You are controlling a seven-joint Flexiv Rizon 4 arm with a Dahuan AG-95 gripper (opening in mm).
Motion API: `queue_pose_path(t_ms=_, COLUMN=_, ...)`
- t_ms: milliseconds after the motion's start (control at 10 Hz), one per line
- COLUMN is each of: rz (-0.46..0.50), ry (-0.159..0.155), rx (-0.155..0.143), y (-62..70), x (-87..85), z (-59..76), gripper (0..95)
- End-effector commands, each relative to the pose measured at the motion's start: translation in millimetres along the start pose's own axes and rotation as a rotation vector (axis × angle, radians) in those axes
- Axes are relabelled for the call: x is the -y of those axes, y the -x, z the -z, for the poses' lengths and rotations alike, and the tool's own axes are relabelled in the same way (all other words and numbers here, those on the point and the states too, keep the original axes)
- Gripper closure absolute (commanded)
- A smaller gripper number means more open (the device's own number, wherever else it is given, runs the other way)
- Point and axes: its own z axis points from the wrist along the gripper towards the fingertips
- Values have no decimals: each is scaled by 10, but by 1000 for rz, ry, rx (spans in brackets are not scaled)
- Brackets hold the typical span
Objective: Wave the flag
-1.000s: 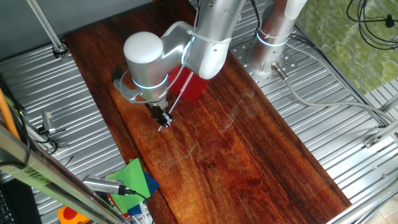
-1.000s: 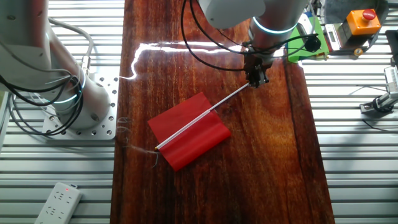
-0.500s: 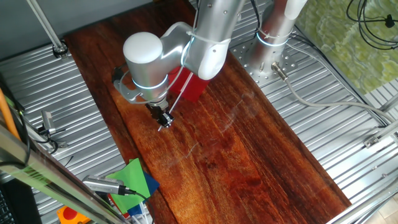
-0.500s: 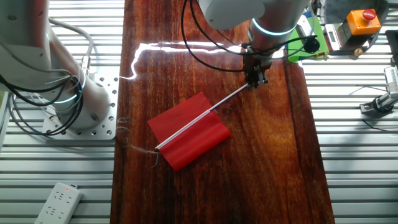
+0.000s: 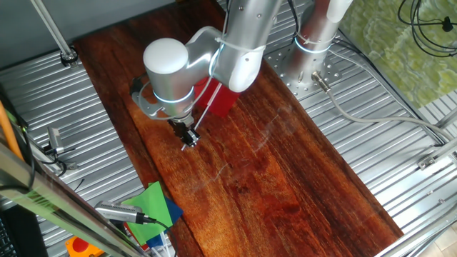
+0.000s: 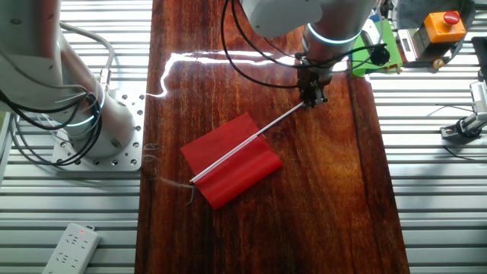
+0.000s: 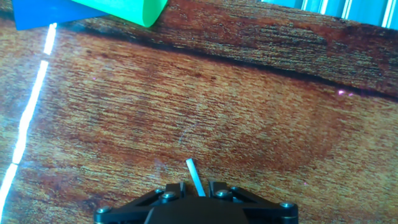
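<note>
The flag (image 6: 230, 160) is a flat red rectangle on a thin white stick (image 6: 281, 119). It lies on the dark wooden table (image 6: 319, 213). In one fixed view it is mostly hidden behind the arm, with red cloth (image 5: 223, 100) showing. My gripper (image 6: 312, 99) is down at the free end of the stick, with one finger on each side. In the hand view the stick's tip (image 7: 193, 174) pokes out between the jaws of my gripper (image 7: 194, 186), with a narrow gap left beside it. The flag rests flat.
Green and blue paper pieces (image 5: 155, 203) lie at the table's near corner and show at the top of the hand view (image 7: 93, 9). A second arm's base (image 6: 91, 122) stands beside the table. A box with a red button (image 6: 444, 24) sits on the ribbed metal surface.
The arm's upper joint has shifted very slightly. The gripper and the flag have stayed in place.
</note>
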Motion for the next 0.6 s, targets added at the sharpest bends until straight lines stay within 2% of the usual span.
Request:
queue_pose_path(t_ms=100, rz=-2, ry=-5, rx=3, y=1, x=-3, z=-17, gripper=950)
queue_pose_path(t_ms=400, rz=0, ry=0, rx=6, y=3, x=0, z=-9, gripper=950)
queue_pose_path(t_ms=500, rz=-1, ry=12, rx=-2, y=19, x=20, z=61, gripper=950)
queue_pose_path(t_ms=600, rz=-1, ry=18, rx=-1, y=43, x=52, z=193, gripper=950)
